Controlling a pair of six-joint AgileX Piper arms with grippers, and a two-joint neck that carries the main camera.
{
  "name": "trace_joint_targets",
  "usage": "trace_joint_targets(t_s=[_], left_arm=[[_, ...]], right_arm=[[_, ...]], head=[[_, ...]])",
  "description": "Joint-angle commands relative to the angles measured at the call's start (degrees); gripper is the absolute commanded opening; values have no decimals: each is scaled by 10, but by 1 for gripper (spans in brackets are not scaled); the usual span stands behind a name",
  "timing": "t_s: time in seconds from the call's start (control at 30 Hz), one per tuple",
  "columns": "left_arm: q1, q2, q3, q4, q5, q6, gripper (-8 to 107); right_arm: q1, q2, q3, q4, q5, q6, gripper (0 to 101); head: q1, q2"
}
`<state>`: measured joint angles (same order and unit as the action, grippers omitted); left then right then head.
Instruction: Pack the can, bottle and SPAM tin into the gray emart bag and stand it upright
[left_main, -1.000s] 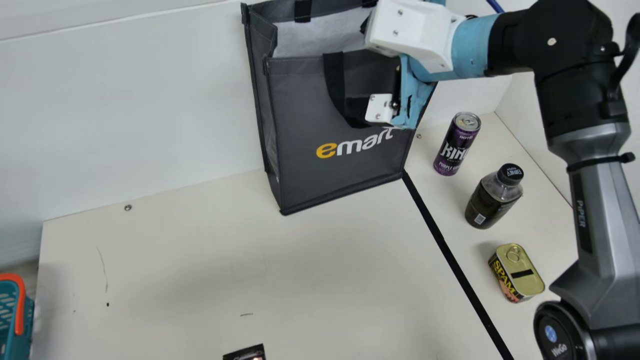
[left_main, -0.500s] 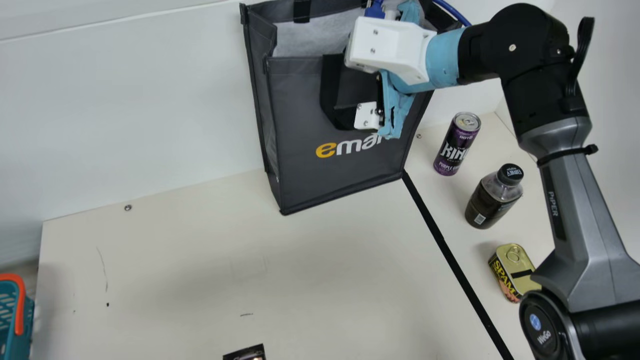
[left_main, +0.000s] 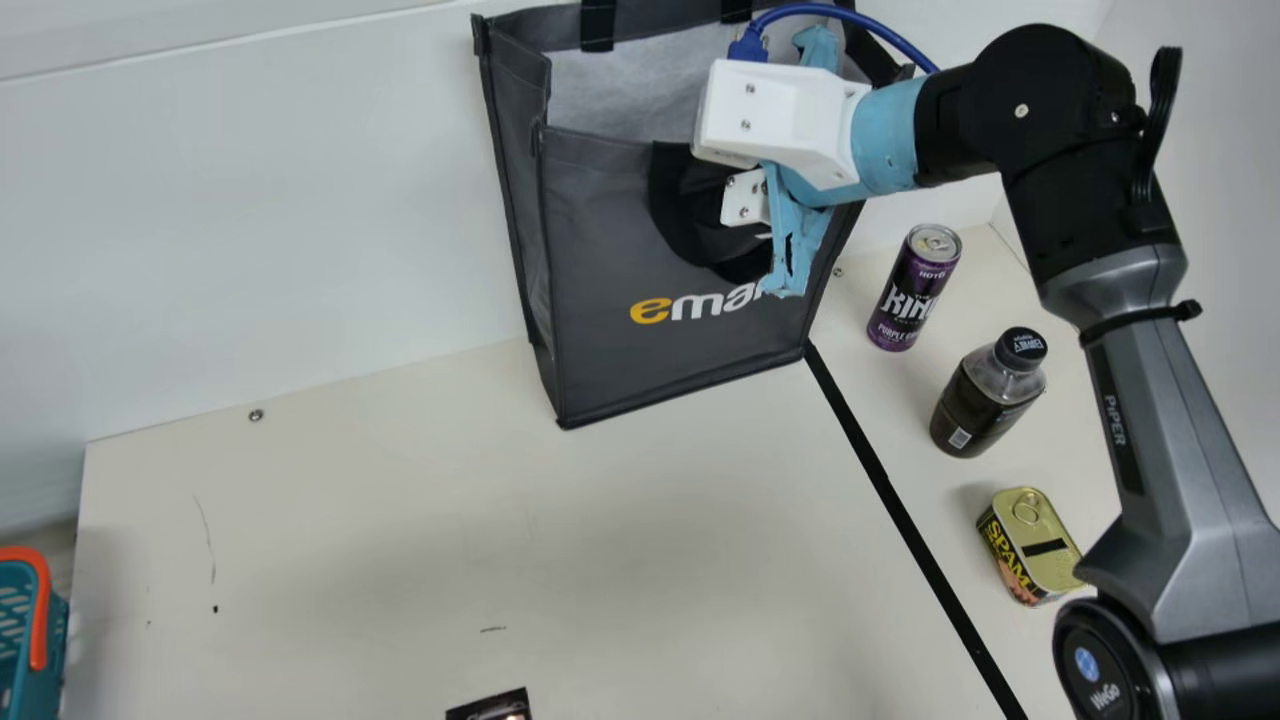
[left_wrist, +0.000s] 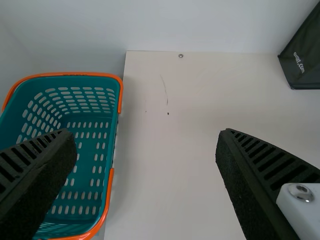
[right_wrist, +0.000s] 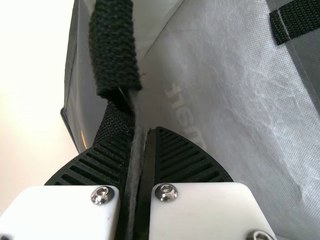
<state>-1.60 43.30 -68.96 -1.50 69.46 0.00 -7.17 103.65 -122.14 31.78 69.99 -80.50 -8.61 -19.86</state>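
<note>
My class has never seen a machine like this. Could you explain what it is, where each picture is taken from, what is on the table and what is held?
This is a robot with two black arms, each ending in a two-fingered pincer. The main view comes from a camera on a neck between the arms; each wrist view comes from a camera on one arm. On the cream table are a gray emart bag, a purple can, a dark bottle and a SPAM tin. The right pincer grips the bag's rim. The left pincer is open and empty, near a teal basket.
</note>
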Motion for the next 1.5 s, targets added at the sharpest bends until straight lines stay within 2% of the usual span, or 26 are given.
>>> trace_joint_targets(t_s=[0.0, 0.53, 1.47], left_arm=[[0, 0, 0, 0, 0, 0, 90], [0, 0, 0, 0, 0, 0, 90], [0, 0, 0, 0, 0, 0, 90]], right_arm=[[-1, -6, 4, 0, -1, 3, 0], [7, -82, 45, 2, -1, 22, 0], [57, -231, 119, -15, -1, 50, 0]], head=[[-14, -1], [-14, -1], [-14, -1]])
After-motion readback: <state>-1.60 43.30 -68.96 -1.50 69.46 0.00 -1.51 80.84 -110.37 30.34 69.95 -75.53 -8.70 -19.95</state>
